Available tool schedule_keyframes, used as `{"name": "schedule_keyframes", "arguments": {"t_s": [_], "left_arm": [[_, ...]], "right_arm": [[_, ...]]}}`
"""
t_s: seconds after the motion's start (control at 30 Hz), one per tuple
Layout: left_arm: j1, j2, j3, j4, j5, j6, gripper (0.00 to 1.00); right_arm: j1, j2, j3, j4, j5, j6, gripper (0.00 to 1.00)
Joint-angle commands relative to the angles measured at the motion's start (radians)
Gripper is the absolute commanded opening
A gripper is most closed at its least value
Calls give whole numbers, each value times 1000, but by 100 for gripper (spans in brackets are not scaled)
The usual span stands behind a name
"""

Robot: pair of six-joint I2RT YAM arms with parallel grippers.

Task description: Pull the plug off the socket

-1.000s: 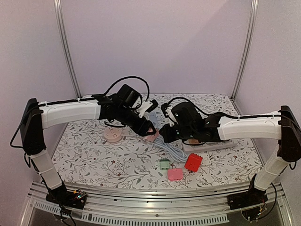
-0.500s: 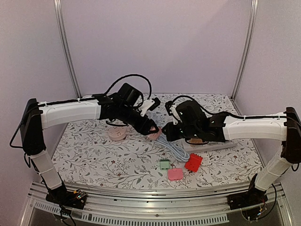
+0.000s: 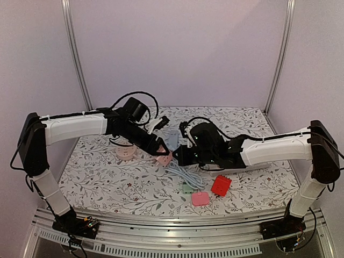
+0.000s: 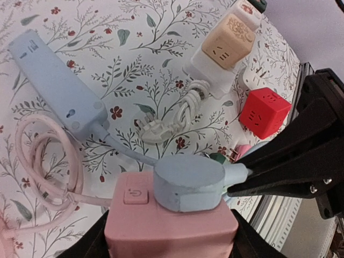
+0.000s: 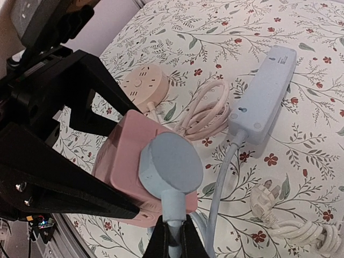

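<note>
My left gripper (image 3: 161, 154) is shut on a pink socket cube (image 4: 166, 226) and holds it above the table at mid-table. The cube also shows in the right wrist view (image 5: 124, 153). A round light-blue plug (image 4: 188, 183) sits seated in the cube's face, also visible in the right wrist view (image 5: 171, 163). My right gripper (image 5: 173, 239) is shut on the plug's neck where the blue cable leaves it. In the top view the right gripper (image 3: 180, 156) meets the cube from the right.
A light-blue power strip (image 5: 263, 102) lies behind, joined to the plug by its cable. A beige round socket (image 5: 142, 83) with a coiled pink cable (image 5: 207, 115), a white bundled cord (image 5: 290, 228), a red cube (image 3: 221, 185), a green adapter (image 3: 188, 188) and a pink adapter (image 3: 200, 198) lie around.
Both grippers have shifted a little left and lower together, with the plug still seated in the pink cube. The right arm has stretched further left.
</note>
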Motion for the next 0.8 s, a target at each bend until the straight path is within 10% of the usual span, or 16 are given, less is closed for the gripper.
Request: {"name": "schedule_keyframes", "arguments": {"t_s": [0.0,0.77], "left_arm": [[37,-85,0,8,92,-52,25],[-127,-4,86,-218,-235,116,24]], "right_arm": [[-11,52,-5,-78,94,70,0],[-197,-144,41,-138,139,-38,0]]}}
